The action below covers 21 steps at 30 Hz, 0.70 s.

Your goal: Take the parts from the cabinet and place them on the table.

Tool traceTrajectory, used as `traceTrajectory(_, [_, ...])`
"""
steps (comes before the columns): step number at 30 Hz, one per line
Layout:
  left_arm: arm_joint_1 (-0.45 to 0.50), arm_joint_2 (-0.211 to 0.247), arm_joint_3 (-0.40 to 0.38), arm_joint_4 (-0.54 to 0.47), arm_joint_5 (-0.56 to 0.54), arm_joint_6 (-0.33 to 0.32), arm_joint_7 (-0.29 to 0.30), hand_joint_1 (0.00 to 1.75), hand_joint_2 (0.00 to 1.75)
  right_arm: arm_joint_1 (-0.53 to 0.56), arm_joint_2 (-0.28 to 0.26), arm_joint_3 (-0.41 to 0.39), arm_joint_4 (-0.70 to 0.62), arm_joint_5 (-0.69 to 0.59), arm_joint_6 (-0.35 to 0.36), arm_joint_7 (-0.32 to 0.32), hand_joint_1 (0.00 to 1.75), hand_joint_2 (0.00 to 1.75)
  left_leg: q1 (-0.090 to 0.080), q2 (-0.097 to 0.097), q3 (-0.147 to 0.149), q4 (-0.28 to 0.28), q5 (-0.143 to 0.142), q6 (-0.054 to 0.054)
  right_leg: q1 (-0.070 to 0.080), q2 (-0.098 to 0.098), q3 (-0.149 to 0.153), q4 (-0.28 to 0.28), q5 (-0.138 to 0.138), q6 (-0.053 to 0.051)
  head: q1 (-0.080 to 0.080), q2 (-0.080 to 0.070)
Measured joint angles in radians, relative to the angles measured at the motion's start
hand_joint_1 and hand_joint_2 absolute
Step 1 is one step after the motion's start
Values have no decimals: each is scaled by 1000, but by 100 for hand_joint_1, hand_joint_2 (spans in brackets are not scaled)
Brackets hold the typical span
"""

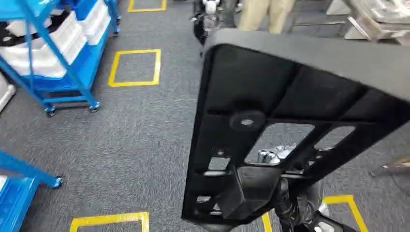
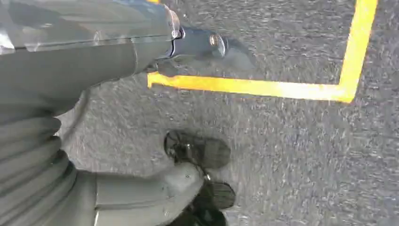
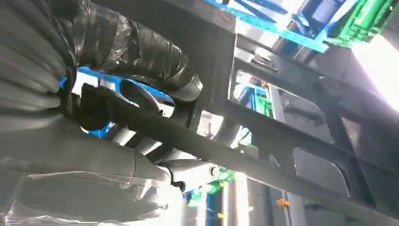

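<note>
Left hand [image 2: 155, 188] hangs over the carpet, holding nothing; fingers are spread open. Right hand [image 3: 117, 108] grips the black panel [image 1: 290, 121] by a rib near its lower edge, held up in front of the body, right of centre. Risk: one-handed grip low on a big panel, so it could swing or slip while walking. Far left, blue cart [image 1: 72, 82] holds white bins [image 1: 53, 43]; contents unclear.

I see grey carpet floor [image 1: 135, 135] with yellow tape squares [image 1: 135, 67]. Far left, a blue wheeled rack [image 1: 63, 72] holds white bins [image 1: 72, 38]. Another blue cart [image 1: 19, 183] sits near left. A person's legs [image 1: 266, 14] stand far off.
</note>
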<state>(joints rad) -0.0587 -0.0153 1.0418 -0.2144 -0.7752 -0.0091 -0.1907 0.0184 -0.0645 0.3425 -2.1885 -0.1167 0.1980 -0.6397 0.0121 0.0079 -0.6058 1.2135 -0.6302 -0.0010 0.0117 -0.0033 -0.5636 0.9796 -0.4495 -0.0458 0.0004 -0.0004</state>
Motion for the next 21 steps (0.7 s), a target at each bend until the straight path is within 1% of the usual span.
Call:
traceTrajectory(1, [2,0,0,0,-1,0,0,0,175,6,-1,3,0,3,-4,-6,175,175,0,-1,-38,66,-20,-3,0,14,-1,2,-1,-1,0,0])
traceTrajectory(2, [4,-1,0,0,-2,1,0,0,175,11,-1,8,0,10,-7,-9,175,175,1,-1,-58,94,-14,-6,0,28,-1,5,-2,0,0,0])
traceTrajectory(3, [4,-2,0,0,-3,1,0,0,175,17,-2,13,-1,16,-11,-13,175,175,3,-1,-54,70,19,-9,-3,44,-1,10,-5,3,0,0])
traceTrajectory(4, [3,-2,0,0,-3,0,0,0,175,21,-2,18,-5,20,-17,-17,175,175,6,-4,-28,0,70,-11,-7,59,0,17,-10,9,0,0])
traceTrajectory(5, [2,-2,0,0,-3,-2,0,0,175,24,-2,22,-7,24,-22,-21,175,175,10,-16,8,-84,119,-15,-11,72,2,23,-15,15,0,0])
traceTrajectory(6, [3,-2,0,0,-7,-5,-1,0,175,25,-2,28,-10,31,-32,-28,175,175,19,-51,41,-164,154,-20,-13,84,1,32,-20,23,0,0])
traceTrajectory(7, [4,-3,1,1,-9,-8,0,0,175,25,-2,34,-12,37,-40,-31,175,175,22,-101,50,-187,140,-23,-9,96,-5,40,-23,29,0,0])
traceTrajectory(8, [4,-3,2,1,-10,-9,-1,0,175,26,-2,41,-15,40,-45,-31,175,175,22,-97,58,-196,141,-10,-11,108,-10,38,-20,32,1,0])
traceTrajectory(9, [4,-3,2,1,-10,-9,-1,0,175,29,-2,45,-19,43,-47,-32,175,175,18,-84,57,-199,143,-6,-12,117,-14,34,-14,38,1,0])
traceTrajectory(10, [3,-3,3,1,-10,-9,-1,0,175,33,-2,48,-23,45,-49,-33,175,175,13,-76,57,-198,143,2,-17,130,-15,31,-11,45,0,0])
traceTrajectory(11, [0,-4,3,1,-10,-10,-2,0,175,35,-2,50,-25,45,-52,-33,175,175,17,-62,58,-202,147,10,-18,141,-18,32,-11,48,0,0])
traceTrajectory(12, [-3,-6,3,1,-10,-12,-2,0,175,38,-2,51,-26,45,-52,-34,175,175,19,-47,60,-205,148,17,-19,123,-20,45,-20,50,0,0])
traceTrajectory(13, [-3,-5,5,0,-10,-12,-2,0,175,36,-3,52,-31,47,-52,-34,175,175,18,-39,60,-206,148,25,-13,69,-38,82,-48,54,1,0])
traceTrajectory(14, [-1,-5,6,0,-10,-11,-2,0,175,35,-3,53,-32,47,-52,-35,175,175,14,-25,60,-206,147,29,-15,36,-72,150,-87,59,1,0])
traceTrajectory(15, [3,-5,7,0,-11,-11,-2,0,175,36,-3,55,-32,47,-53,-35,175,175,9,-10,59,-205,146,31,-18,17,-118,245,-131,63,1,0])
traceTrajectory(16, [5,-5,8,0,-13,-11,-2,0,175,37,-3,58,-32,47,-57,-35,175,175,6,5,59,-205,145,32,-19,10,-155,318,-158,64,1,0])
traceTrajectory(17, [6,-4,9,1,-14,-11,-2,0,175,37,-4,60,-32,47,-58,-35,175,175,3,18,59,-205,143,34,-19,8,-178,361,-165,63,1,0])
traceTrajectory(18, [5,-4,10,0,-16,-11,-2,0,175,37,-4,63,-32,47,-61,-35,175,175,0,31,60,-205,142,35,-18,8,-174,351,-144,60,1,0])
traceTrajectory(19, [3,-4,10,0,-19,-11,-2,0,175,36,-4,68,-32,47,-68,-35,175,175,-2,42,62,-205,140,35,-17,7,-146,298,-109,55,1,0])
traceTrajectory(20, [1,-4,10,0,-20,-11,-2,0,175,35,-4,72,-32,47,-75,-35,175,175,-3,51,66,-205,138,35,-13,-1,-100,213,-64,47,1,0])
traceTrajectory(21, [-1,-4,10,0,-21,-12,-2,0,175,33,-4,76,-33,47,-79,-35,175,175,-3,60,73,-206,136,33,-3,-27,-44,113,-21,34,1,0])
